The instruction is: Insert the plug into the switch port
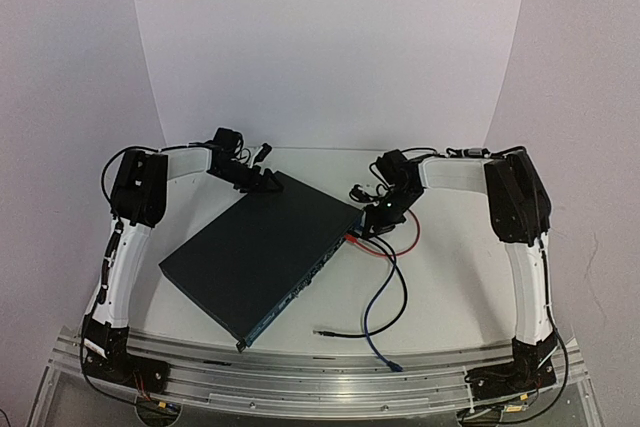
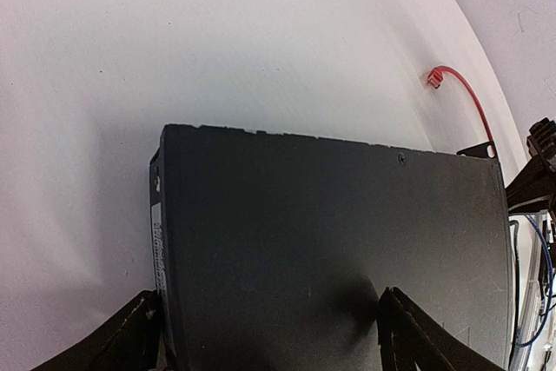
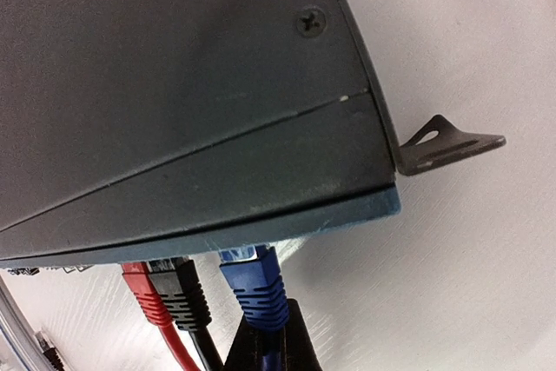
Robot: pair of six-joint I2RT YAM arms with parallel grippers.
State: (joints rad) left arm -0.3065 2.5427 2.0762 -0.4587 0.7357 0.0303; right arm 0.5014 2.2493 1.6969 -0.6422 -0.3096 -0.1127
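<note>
The switch (image 1: pixel 262 255) is a flat dark box lying slantwise on the white table. Its port face (image 3: pixel 217 236) shows along its lower edge in the right wrist view. My right gripper (image 3: pixel 268 329) is shut at the blue plug (image 3: pixel 254 288). The plug's clear tip sits at the mouth of a port near the switch's end corner, and how deep it is I cannot tell. A red plug (image 3: pixel 142 291) and a black plug (image 3: pixel 181 295) sit in the ports beside it. My left gripper (image 2: pixel 269 336) is open at the switch's far corner (image 2: pixel 165 141), one finger (image 2: pixel 122 341) beside the side face and the other over the top.
A metal mounting ear (image 3: pixel 447 145) juts from the switch's end. Red, blue and black cables (image 1: pixel 392 277) loop on the table right of the switch, with loose ends near the front edge (image 1: pixel 322 330). A loose red plug (image 2: pixel 434 78) lies beyond the switch.
</note>
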